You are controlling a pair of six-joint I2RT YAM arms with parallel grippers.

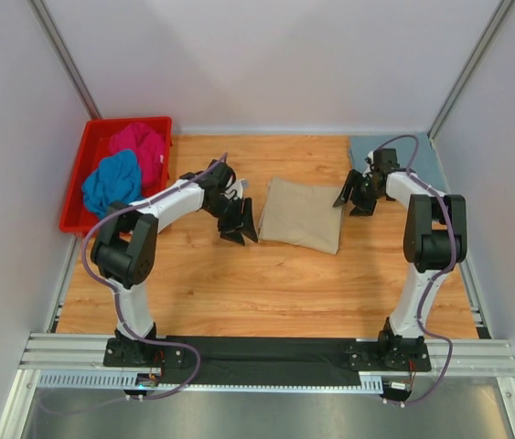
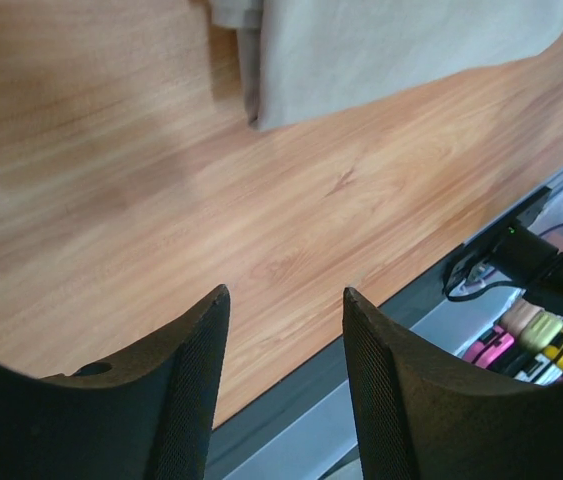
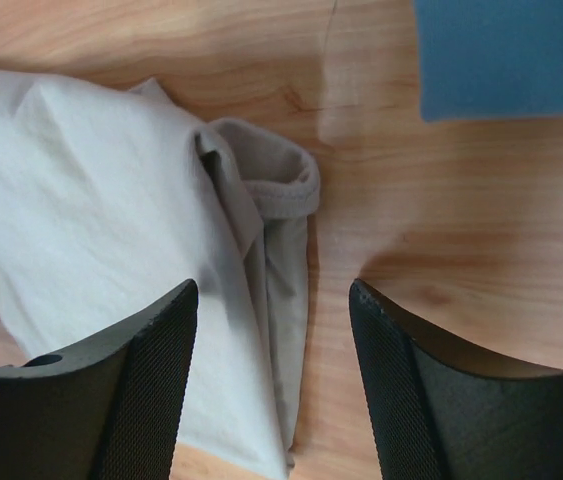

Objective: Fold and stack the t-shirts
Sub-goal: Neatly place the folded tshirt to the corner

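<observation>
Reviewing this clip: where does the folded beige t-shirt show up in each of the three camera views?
Top external: the beige t-shirt lies mid-table, between the left gripper and the right gripper.
Left wrist: along the top edge, centre to right.
Right wrist: it fills the left half, with a sleeve cuff near the centre.
Shared landmark: the wooden tabletop beneath it in all three views.

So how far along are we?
Done: grey-blue t-shirt flat at far right; beige t-shirt folded mid-table, not yet stacked. In hand: nothing; left gripper and right gripper open beside it. Left: magenta t-shirt and bright blue t-shirt crumpled in the red bin.
</observation>
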